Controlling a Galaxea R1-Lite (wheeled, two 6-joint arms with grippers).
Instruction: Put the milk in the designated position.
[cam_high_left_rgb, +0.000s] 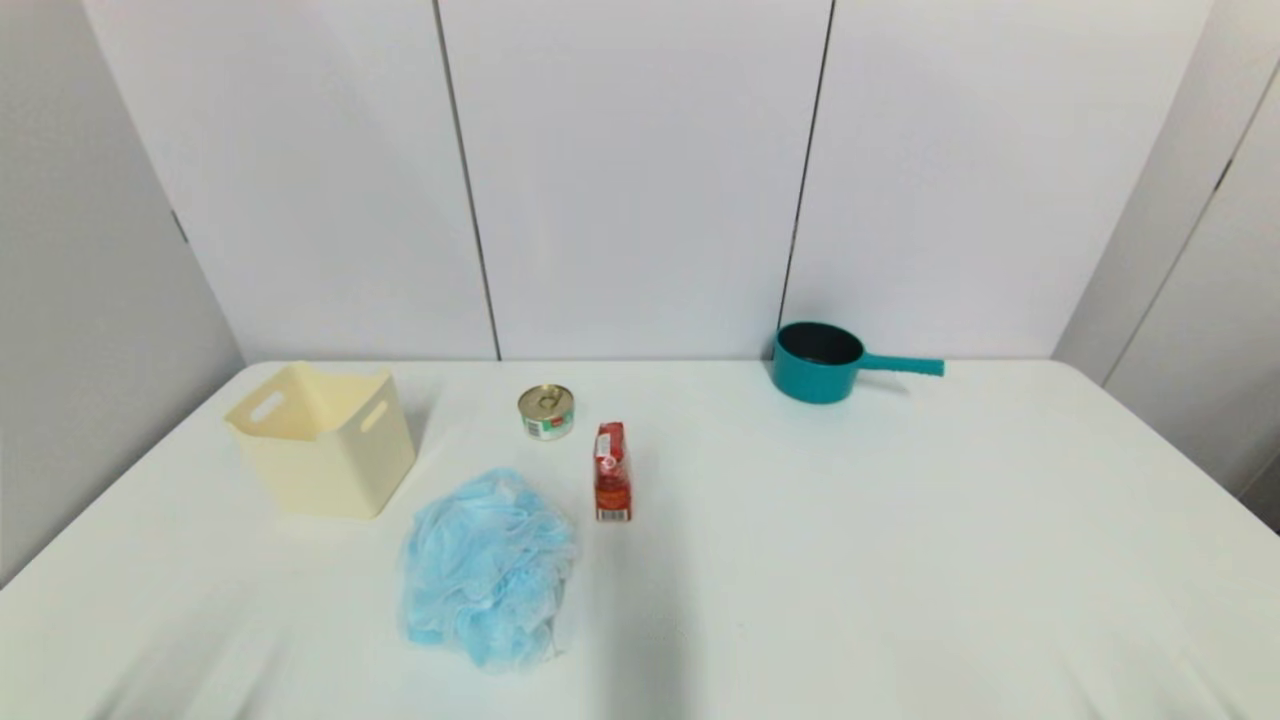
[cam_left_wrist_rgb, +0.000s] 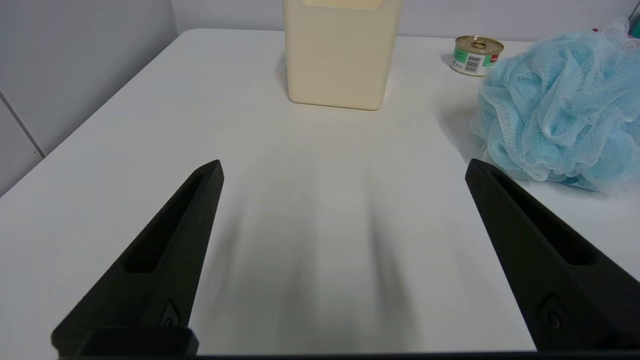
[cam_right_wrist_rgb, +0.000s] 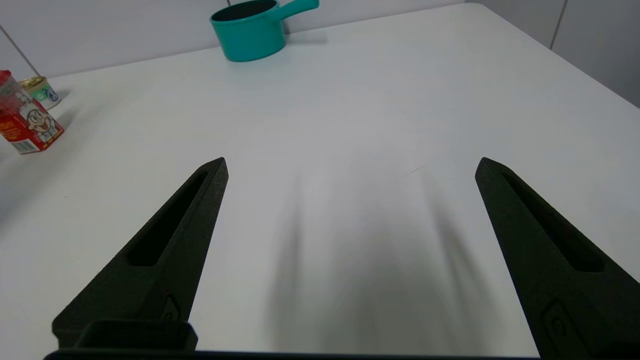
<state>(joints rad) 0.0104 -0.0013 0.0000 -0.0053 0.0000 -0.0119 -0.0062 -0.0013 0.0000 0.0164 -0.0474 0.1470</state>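
Note:
The milk (cam_high_left_rgb: 612, 472) is a slim red carton standing upright on the white table, its white barcode side toward me, just right of a blue mesh sponge. The right wrist view also catches the milk (cam_right_wrist_rgb: 25, 125) far off to one side. Neither arm shows in the head view. My left gripper (cam_left_wrist_rgb: 344, 170) hovers open over bare table near the front left, nothing between its fingers. My right gripper (cam_right_wrist_rgb: 351, 167) is likewise open over bare table at the front right, well away from the carton.
A cream bin (cam_high_left_rgb: 322, 438) with handle slots stands at the left. A gold-lidded tin (cam_high_left_rgb: 546, 411) sits behind the carton. The blue mesh sponge (cam_high_left_rgb: 488, 566) lies in front of the bin. A teal saucepan (cam_high_left_rgb: 820, 362) stands at the back right.

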